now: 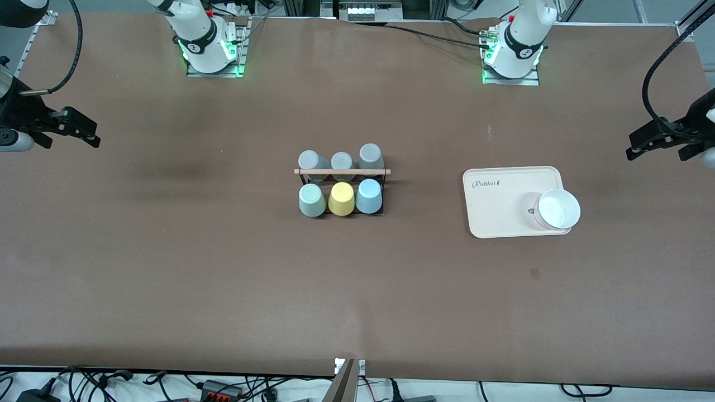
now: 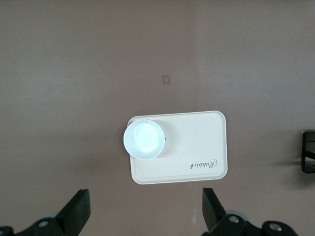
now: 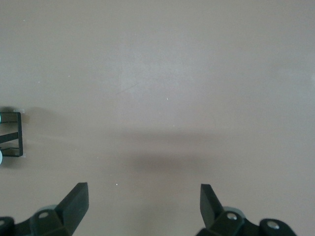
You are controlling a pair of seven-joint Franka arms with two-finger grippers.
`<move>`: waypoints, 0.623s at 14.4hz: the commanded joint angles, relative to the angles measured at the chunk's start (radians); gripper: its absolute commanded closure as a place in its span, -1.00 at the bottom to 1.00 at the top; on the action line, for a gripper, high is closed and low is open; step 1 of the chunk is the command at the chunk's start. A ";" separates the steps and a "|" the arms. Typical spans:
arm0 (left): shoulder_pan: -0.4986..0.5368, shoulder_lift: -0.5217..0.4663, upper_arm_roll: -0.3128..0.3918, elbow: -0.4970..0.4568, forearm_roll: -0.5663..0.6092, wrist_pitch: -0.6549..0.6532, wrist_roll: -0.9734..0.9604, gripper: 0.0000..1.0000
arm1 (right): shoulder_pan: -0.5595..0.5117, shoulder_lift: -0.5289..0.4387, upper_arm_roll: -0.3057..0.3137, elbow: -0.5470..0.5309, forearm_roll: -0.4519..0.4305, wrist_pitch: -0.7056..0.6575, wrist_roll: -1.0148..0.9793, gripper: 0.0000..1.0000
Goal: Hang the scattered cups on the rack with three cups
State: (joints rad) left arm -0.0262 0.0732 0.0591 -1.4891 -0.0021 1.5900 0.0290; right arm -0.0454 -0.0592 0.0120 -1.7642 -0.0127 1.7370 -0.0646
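Note:
The black wire rack with its wooden dowel bar stands mid-table. The pale mint green cup and the light blue cup sit upside down on its pegs, in the row nearer the front camera, with a yellow tumbler between them. My left gripper is open and empty, high over the left arm's end of the table; its wrist view shows its fingers wide apart. My right gripper is open and empty over the right arm's end, with bare table under it.
Three grey tumblers fill the rack's row farther from the front camera. A cream tray holding a white bowl lies toward the left arm's end; both show in the left wrist view, tray and bowl. The rack's edge shows in the right wrist view.

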 commanded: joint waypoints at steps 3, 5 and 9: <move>0.006 0.014 -0.004 0.027 -0.004 -0.008 0.011 -1.00 | -0.010 -0.017 0.006 -0.008 0.002 -0.013 -0.011 -1.00; 0.008 0.014 -0.002 0.033 -0.009 -0.011 0.008 -1.00 | -0.008 -0.019 0.006 -0.006 0.008 -0.005 -0.009 -1.00; 0.008 0.014 -0.002 0.046 -0.010 -0.030 0.008 -1.00 | 0.047 -0.022 -0.033 -0.005 0.011 0.004 0.044 -1.00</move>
State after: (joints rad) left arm -0.0256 0.0735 0.0591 -1.4792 -0.0022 1.5864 0.0279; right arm -0.0343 -0.0629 0.0096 -1.7638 -0.0109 1.7382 -0.0528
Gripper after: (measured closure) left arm 0.000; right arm 0.000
